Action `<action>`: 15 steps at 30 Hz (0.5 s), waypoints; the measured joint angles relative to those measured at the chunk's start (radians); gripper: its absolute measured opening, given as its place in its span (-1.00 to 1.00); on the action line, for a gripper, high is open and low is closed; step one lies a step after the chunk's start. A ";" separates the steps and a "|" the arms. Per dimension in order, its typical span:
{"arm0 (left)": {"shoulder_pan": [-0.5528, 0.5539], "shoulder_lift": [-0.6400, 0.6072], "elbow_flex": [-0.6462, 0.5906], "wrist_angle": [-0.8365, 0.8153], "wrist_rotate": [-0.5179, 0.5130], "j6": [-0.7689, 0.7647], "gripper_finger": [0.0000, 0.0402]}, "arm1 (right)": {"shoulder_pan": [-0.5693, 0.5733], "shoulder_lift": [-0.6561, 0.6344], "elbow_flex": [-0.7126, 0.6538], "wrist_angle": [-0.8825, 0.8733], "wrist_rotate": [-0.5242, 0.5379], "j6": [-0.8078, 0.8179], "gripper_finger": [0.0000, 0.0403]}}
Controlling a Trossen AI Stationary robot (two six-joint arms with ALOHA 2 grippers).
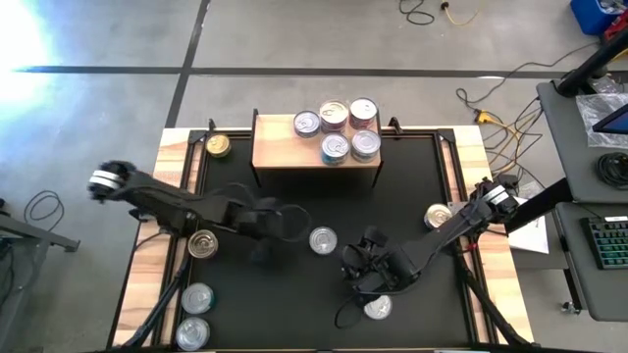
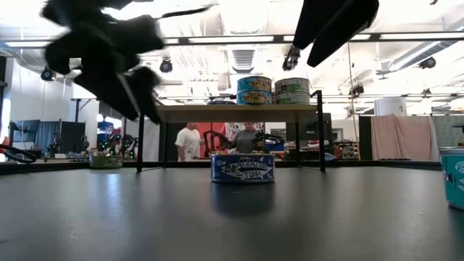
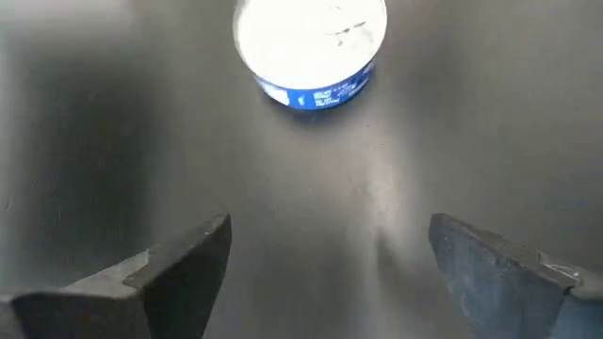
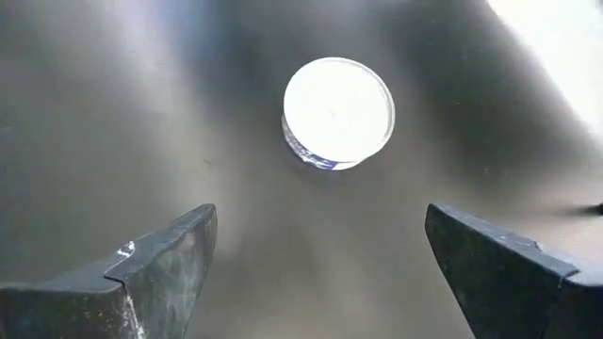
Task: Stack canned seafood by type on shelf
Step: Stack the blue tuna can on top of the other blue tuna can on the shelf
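1. High view: overhead, facing straight down; covers whole desk (image 1: 147,265), black mat (image 1: 412,186), shelf (image 1: 285,147), both arms.
2. Low view: desk-top height, level across mat toward shelf (image 2: 217,112) and room beyond; shares central blue-labelled tin (image 2: 243,167) with high view (image 1: 323,240).
3. Left wrist view: close above mat, past own fingers (image 3: 179,273); same tin (image 3: 311,52).
4. Right wrist view: close, downward onto the same tin (image 4: 337,111).
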 joint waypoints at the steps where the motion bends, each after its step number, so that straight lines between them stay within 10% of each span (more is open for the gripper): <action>1: -0.002 -0.059 -0.048 0.014 -0.001 -0.051 0.71 | 0.004 -0.001 0.000 0.003 0.001 0.003 0.85; 8: -0.108 -0.371 -0.304 0.049 0.167 -0.243 0.67 | 0.017 0.007 -0.002 0.010 -0.002 0.021 0.85; 15: -0.217 -0.400 -0.352 0.063 0.237 -0.405 0.67 | -0.004 0.009 0.001 0.009 -0.010 0.009 0.85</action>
